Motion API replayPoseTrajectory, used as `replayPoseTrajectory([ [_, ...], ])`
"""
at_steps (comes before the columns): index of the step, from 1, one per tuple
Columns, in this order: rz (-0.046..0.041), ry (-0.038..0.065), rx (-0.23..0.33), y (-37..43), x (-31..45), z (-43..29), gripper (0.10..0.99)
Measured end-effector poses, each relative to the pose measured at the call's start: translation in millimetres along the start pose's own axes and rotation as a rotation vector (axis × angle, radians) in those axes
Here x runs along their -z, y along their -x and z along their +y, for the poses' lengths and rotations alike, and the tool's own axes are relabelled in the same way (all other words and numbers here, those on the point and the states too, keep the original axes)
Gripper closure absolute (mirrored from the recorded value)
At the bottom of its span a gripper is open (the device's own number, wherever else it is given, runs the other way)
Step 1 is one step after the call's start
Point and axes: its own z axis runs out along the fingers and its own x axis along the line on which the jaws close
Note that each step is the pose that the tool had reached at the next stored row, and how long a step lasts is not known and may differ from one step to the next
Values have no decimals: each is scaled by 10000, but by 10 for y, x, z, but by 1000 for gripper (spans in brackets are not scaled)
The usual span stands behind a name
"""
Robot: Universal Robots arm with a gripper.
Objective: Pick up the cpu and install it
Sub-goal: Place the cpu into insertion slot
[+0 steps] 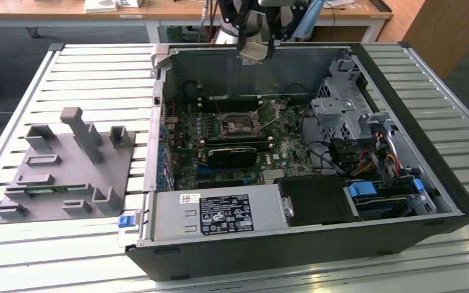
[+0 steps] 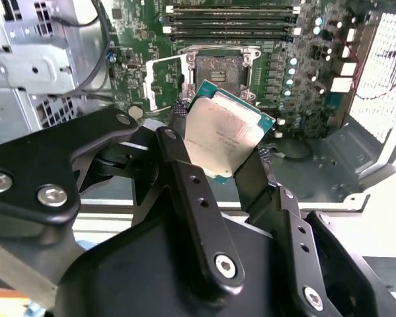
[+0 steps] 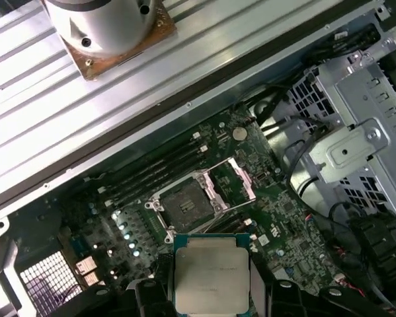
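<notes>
The tool (image 2: 219,148) clamped the cpu (image 2: 229,125) by two edges — its lid's print too faint to read — high over the motherboard (image 3: 277,244), clear of the open socket (image 3: 188,205), while the power supply (image 1: 169,215) bore a black label (image 1: 226,215).

Work surface: slatted aluminium table (image 1: 96,79), pale grey, ribs running side to side. Behind it, wooden desk (image 1: 55,12) on white legs (image 1: 149,30). At exterior view's right, wooden cabinet (image 1: 442,30). Beyond table, floor (image 1: 14,46) dark grey. Light even, soft sheen on slats.
</notes>
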Motion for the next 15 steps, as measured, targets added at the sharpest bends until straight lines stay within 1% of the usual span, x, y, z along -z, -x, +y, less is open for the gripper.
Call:
replayPoseTrajectory([
  [8, -82, -3, -1431, 0, -5, 0, 545],
  [12, -114, -4, -1988, -1, -9, -1, 545],
  [15, -132, -5, -2305, -1, -11, -1, 545],
])
